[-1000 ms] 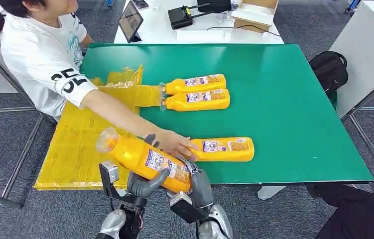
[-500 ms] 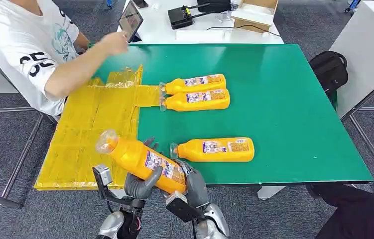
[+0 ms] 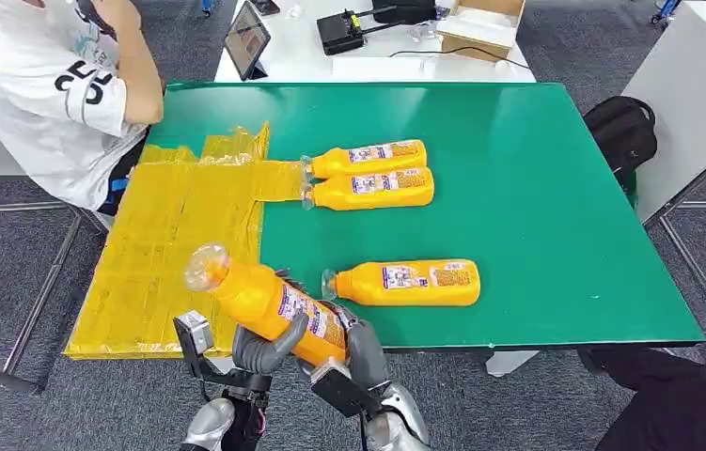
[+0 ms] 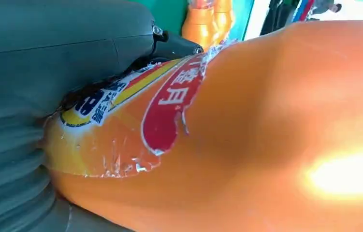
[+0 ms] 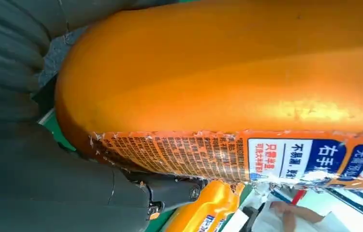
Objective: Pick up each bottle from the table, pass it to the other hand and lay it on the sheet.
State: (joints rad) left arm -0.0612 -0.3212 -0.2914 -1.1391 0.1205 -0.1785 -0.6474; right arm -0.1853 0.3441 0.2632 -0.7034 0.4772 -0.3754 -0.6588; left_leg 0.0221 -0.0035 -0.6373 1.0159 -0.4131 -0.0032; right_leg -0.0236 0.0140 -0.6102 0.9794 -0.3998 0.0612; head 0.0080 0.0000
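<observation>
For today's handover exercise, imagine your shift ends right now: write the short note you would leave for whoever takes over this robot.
Left hand: grips the raised bottle from below, near its middle.
Right hand: grips the base end of the same bottle. Both hands are on it, so the pass is midway.
Raised bottle: tilted, cap end over the near part of the yellow sheet.
Near bottle: lies on the green table, waiting.
Two far bottles: lie side by side on the table, caps at the sheet's edge, bodies off it.
Done: no bottle lies fully on the sheet.
Left: finish this pass, lay the bottle down, then the rest.

A person (image 3: 57, 94) sits beside the green table (image 3: 537, 207).
</observation>
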